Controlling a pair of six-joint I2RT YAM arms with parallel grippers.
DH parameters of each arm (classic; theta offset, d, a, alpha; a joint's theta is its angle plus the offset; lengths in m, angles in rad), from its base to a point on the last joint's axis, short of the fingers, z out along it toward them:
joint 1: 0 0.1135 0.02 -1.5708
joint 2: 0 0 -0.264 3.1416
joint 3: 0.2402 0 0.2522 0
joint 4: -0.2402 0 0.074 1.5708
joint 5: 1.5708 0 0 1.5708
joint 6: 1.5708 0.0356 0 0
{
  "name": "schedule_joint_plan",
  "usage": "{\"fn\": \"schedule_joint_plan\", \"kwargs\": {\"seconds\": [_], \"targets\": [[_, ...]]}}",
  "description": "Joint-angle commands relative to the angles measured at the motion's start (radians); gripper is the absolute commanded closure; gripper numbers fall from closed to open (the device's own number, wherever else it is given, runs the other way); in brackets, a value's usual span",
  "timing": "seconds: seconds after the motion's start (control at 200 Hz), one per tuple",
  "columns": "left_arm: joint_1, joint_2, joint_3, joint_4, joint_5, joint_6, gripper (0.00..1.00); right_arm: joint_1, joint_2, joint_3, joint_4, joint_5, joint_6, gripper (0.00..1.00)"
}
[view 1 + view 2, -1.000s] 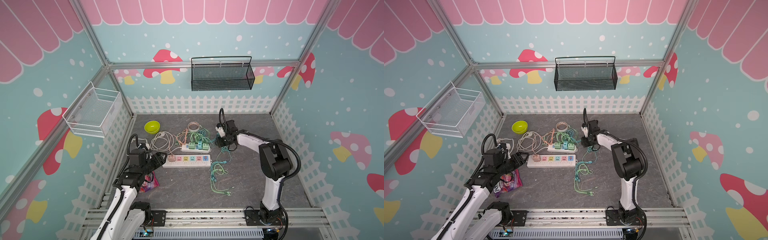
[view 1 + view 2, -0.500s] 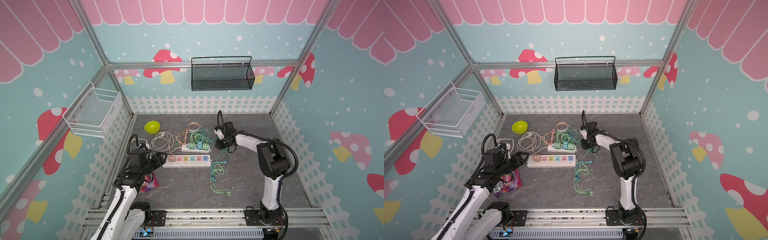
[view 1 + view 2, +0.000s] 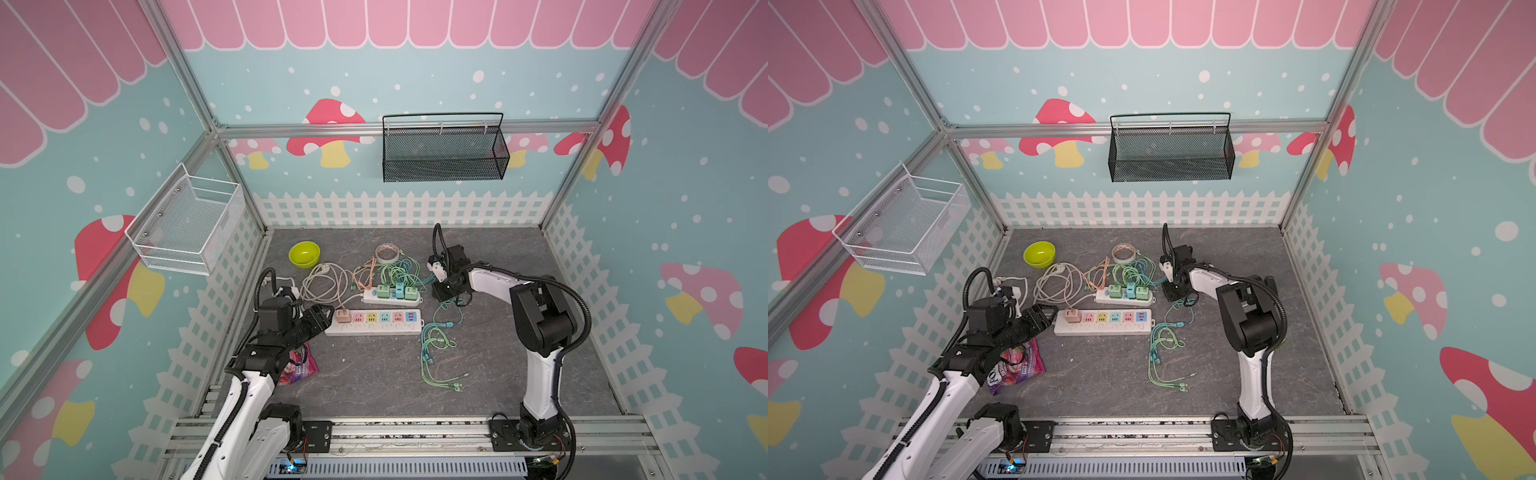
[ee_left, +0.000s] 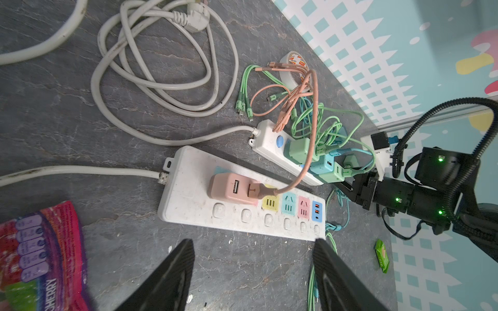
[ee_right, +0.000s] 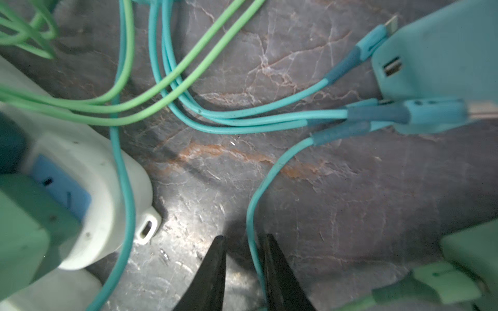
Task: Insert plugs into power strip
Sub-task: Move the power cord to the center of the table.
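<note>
I take the long power strip (image 3: 374, 323) as my mark. My right fingers (image 5: 277, 274) are down at the tabletop (image 5: 350, 202), behind that strip and just past its right end. They are still closing with a thin teal cable (image 5: 252, 215) lying between them, and nothing is in their grip yet. The cable runs away from the tips toward a bundle of connectors beside a loose teal plug (image 5: 436, 53). That plug lies on the tabletop ahead of the fingers, clear of them. I can't say for sure that the cable belongs to it, because the wrist view is blurred there. A loose mint plug (image 5: 471, 247) lies off to one side of the fingers, also apart from them.

My left fingers (image 4: 175, 274) stand wide apart and hold nothing. They sit at the long strip's left end, just short of its near edge. The salmon pink plug (image 4: 229, 189) is seated in the strip's leftmost socket, just ahead of them and not touching. The sockets to its right show their coloured faces.

Just behind the long strip lies a smaller strip (image 3: 392, 297) carrying three seated plugs (image 3: 399, 290) side by side: mint, teal, mint.
</note>
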Motion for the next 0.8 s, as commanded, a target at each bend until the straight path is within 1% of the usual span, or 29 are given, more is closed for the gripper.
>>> {"fn": "schedule_joint_plan", "kwargs": {"seconds": [0.0,0.175,0.285,0.41,0.475,0.585,0.795], "targets": [[0.006,-0.014,-0.014,-0.001,0.008,-0.01,0.3,0.009,0.042,0.033,-0.032,0.018,-0.034,0.75],[0.007,-0.021,-0.012,-0.005,0.004,-0.01,0.3,0.009,0.022,0.022,-0.038,0.015,-0.027,0.9],[0.006,-0.021,-0.009,-0.007,0.004,-0.01,0.3,0.009,-0.025,-0.008,-0.053,0.021,-0.02,0.98],[0.007,-0.021,-0.005,-0.009,0.005,-0.01,0.3,0.009,-0.121,-0.074,-0.07,0.012,-0.003,1.0],[0.006,-0.02,-0.002,-0.008,0.005,-0.01,0.3,0.01,-0.194,-0.113,-0.081,0.013,0.004,1.0],[0.006,-0.014,0.004,-0.009,0.008,-0.01,0.3,0.009,-0.276,-0.161,-0.112,0.007,0.011,1.0],[0.006,-0.014,0.006,-0.005,0.01,-0.011,0.3,0.009,-0.377,-0.257,-0.16,-0.046,0.023,0.99]]}}
